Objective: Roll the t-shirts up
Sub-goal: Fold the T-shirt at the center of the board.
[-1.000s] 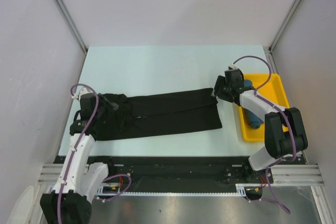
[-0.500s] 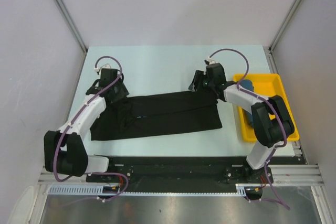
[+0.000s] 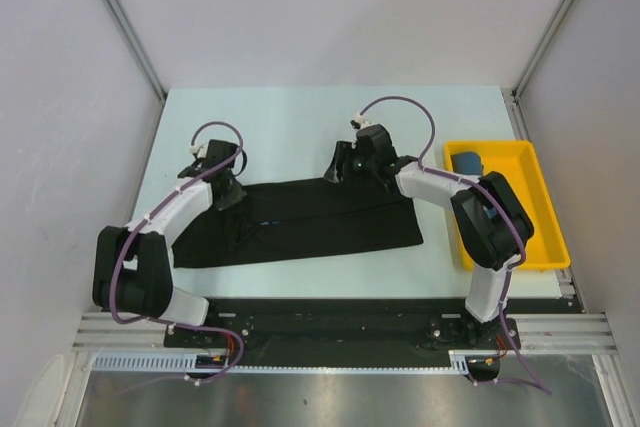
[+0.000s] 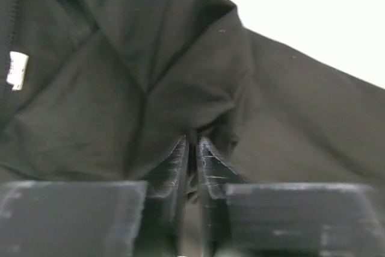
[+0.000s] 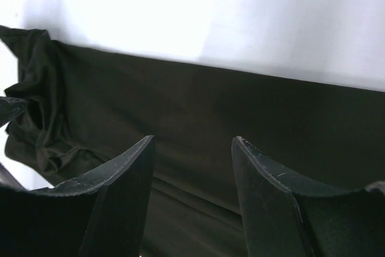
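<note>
Wrist views alone show jaws: left gripper (image 4: 192, 144) clenched on a black t-shirt (image 4: 289, 118) pucker at its tips; right gripper (image 5: 192, 142) released, cloth beneath. Overhead alone shows teal t-shirt (image 3: 467, 161) in yellow tray (image 3: 512, 202), rightward of both

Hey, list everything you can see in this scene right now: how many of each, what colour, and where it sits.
black t-shirt: one, black, folded into a long strip across the middle of the table
teal t-shirt: one, dark teal-blue, rolled up along the left side of the tray
tray: one, yellow, right side of the table
table: one, pale, under everything
left gripper: one, black fingers, pinched on the black t-shirt's left end
right gripper: one, black fingers, open over the black t-shirt's far edge
</note>
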`<state>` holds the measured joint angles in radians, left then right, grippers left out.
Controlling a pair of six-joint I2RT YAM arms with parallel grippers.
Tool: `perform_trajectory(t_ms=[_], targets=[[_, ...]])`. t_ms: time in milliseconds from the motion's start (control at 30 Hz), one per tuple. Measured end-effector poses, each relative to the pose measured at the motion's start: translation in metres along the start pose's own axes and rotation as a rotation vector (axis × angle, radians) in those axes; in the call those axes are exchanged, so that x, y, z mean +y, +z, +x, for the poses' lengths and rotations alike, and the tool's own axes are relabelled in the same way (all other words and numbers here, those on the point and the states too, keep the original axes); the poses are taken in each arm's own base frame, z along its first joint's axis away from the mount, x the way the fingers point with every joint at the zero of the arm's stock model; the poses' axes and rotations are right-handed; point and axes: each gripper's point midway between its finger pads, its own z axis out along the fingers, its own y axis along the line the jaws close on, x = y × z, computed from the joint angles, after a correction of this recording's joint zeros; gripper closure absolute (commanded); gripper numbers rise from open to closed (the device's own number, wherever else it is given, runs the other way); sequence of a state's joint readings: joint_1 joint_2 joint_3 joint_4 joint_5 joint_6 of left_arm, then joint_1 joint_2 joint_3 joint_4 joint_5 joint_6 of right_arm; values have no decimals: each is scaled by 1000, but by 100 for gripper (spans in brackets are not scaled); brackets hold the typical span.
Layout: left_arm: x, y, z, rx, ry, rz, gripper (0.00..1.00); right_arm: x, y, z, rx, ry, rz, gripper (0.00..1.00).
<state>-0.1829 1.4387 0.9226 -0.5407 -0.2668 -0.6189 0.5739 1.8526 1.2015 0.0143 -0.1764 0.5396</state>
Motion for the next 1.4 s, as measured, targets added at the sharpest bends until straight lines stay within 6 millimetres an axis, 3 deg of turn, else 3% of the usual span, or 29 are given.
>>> perform_trajectory(t_ms=[167,400,667,933,1233,1400], targets=[[18,-6,1,-16,-42,-73,100,20,3,9,17,-14,-38,43],[61,-38,6,-83,-234,-88,100,60,7,38,71,-25,-130,45],[85,-43,28,-66,-322,-121,100,137,10,105,175,-44,-303,50],[95,-41,28,-49,-350,-142,99,213,-3,171,219,-139,-435,49],[95,-38,30,-25,-310,-129,99,239,22,202,77,-266,-344,48],[93,-38,29,-23,-302,-113,99,248,41,208,12,-314,-266,53]])
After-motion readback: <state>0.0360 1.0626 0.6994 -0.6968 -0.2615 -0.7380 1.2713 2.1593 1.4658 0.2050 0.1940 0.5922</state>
